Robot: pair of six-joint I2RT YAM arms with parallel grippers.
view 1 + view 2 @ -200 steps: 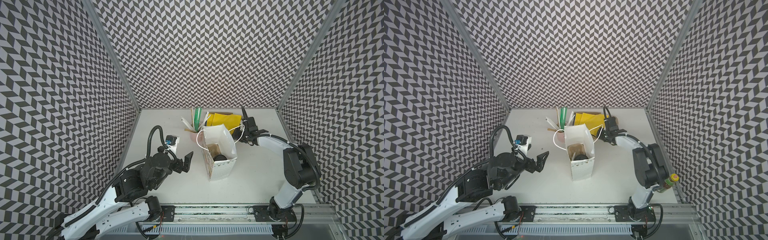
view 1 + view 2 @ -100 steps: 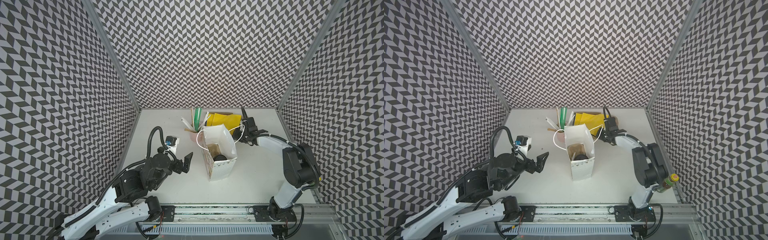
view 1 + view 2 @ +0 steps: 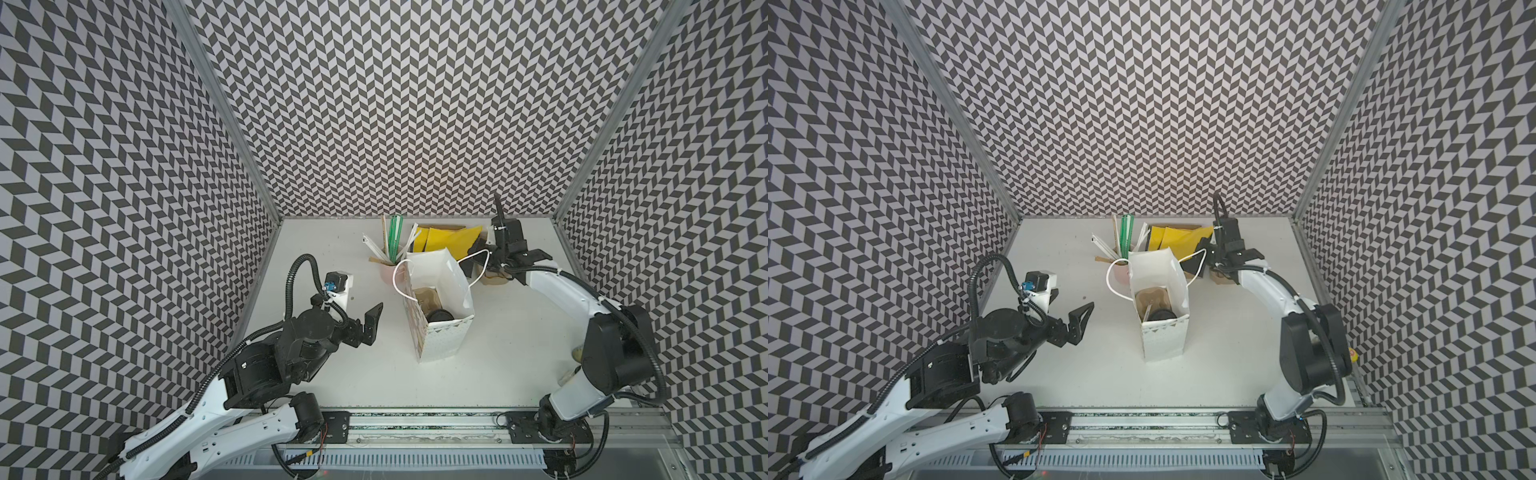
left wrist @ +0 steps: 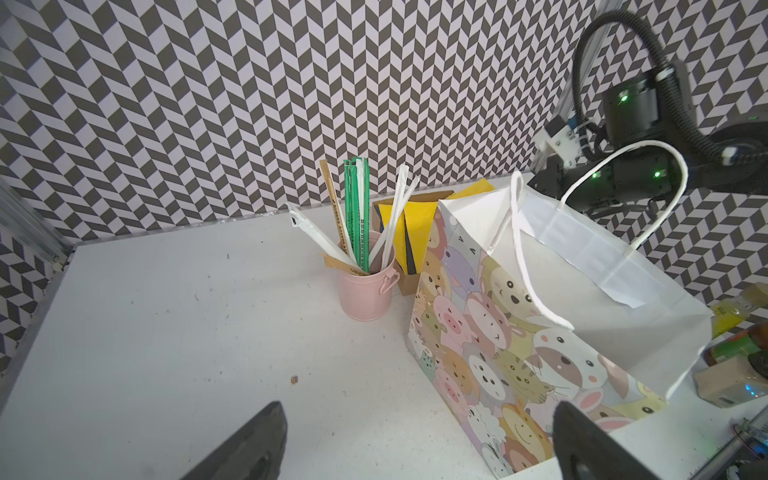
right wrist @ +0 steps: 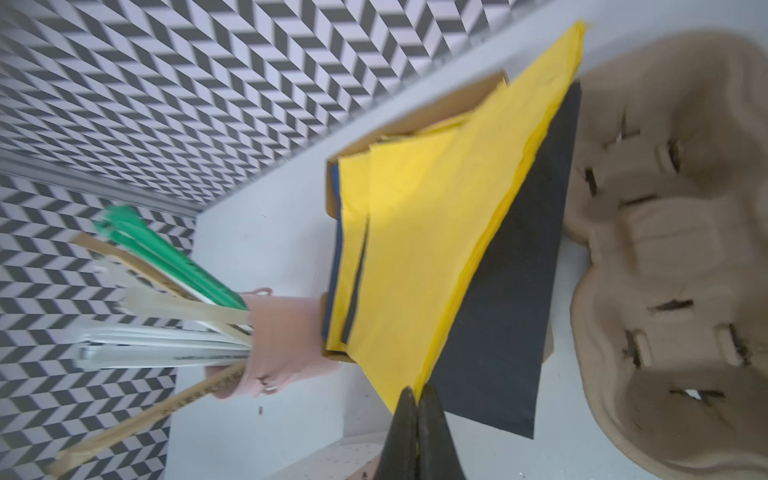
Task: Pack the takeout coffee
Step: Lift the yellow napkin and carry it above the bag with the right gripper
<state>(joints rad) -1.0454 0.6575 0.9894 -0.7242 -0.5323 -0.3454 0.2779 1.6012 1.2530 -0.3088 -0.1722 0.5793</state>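
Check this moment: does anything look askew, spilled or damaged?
Nothing looks spilled or damaged. The paper bag stands upright with the takeout coffee inside. One oddity: a yellow napkin stretches out of its cardboard box, pinched at its corner by the shut right gripper. The left gripper hovers open and empty.

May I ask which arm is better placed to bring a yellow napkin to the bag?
Likely right: the right pincer is shut on the yellow napkin; the left pincer is open, across the bag.
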